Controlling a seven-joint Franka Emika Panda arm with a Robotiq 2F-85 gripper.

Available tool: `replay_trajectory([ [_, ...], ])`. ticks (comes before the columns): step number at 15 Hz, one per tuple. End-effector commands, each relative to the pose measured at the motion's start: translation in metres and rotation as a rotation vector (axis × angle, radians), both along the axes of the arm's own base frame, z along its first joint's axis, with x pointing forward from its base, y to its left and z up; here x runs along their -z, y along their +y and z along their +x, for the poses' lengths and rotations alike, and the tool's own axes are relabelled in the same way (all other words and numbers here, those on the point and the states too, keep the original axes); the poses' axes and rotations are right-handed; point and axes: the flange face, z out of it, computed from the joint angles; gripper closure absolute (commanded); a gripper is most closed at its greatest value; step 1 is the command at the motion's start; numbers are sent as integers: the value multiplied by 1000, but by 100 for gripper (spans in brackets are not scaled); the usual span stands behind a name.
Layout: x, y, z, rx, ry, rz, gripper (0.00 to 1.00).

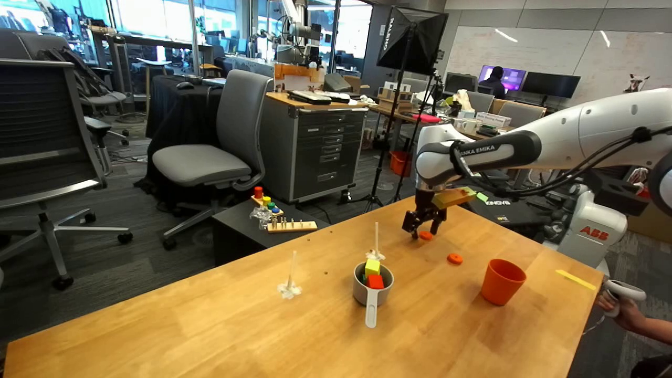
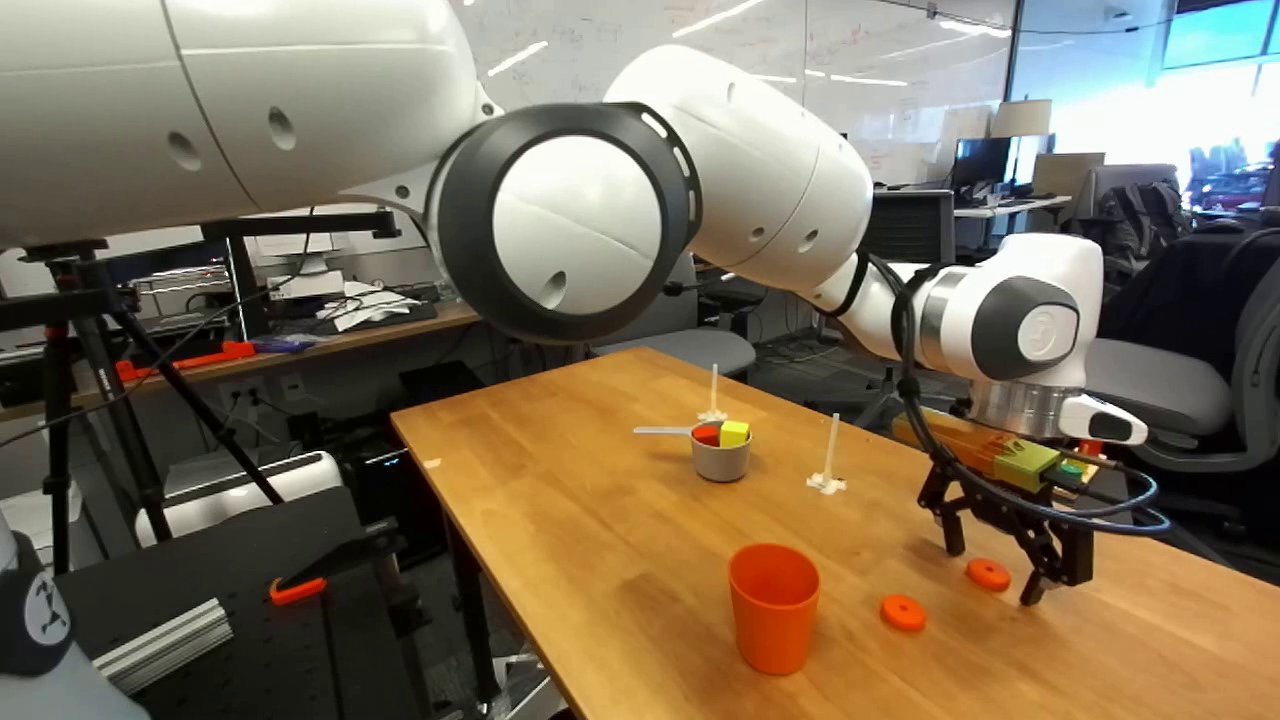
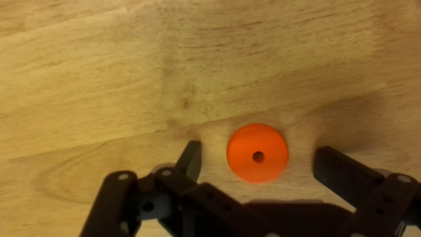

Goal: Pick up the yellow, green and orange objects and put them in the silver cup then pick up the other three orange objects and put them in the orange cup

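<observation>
I count one orange cup (image 2: pixel 773 630) | one silver cup (image 2: pixel 720 463) well apart from it, yellow block (image 1: pixel 373 267), red block (image 1: pixel 375 282) inside | two orange discs (image 2: pixel 903 612): one near the orange cup, farther disc (image 2: pixel 988 574) between the gripper's (image 3: pixel 258 152) wide-spread, empty jaws | green bit (image 1: pixel 364 280) shows only in an exterior view

Orange discs (image 3: pixel 257 144), orange cup (image 2: pixel 775 622), grained tabletop (image 1: pixel 210 315)

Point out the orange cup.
In an exterior view, the orange cup stands on the table near its right edge, right of the silver cup and, closer by, an orange disc.
</observation>
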Motion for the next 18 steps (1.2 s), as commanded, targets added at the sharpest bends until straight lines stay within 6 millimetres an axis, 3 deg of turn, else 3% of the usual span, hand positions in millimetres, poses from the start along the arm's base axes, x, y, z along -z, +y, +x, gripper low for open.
replay_trajectory([
  [1, 9, -1, -8, 8, 47, 58, 41],
  [5, 8, -10, -11, 23, 56, 46, 72],
  [10, -15, -15, -4, 21, 39, 50, 83],
  [12, -31, -13, 3, 3, 15, 52, 96],
  [13, -37, -12, 5, -5, 7, 54, 99],
  [18, -47, -7, 9, -39, -9, 78, 94],
])
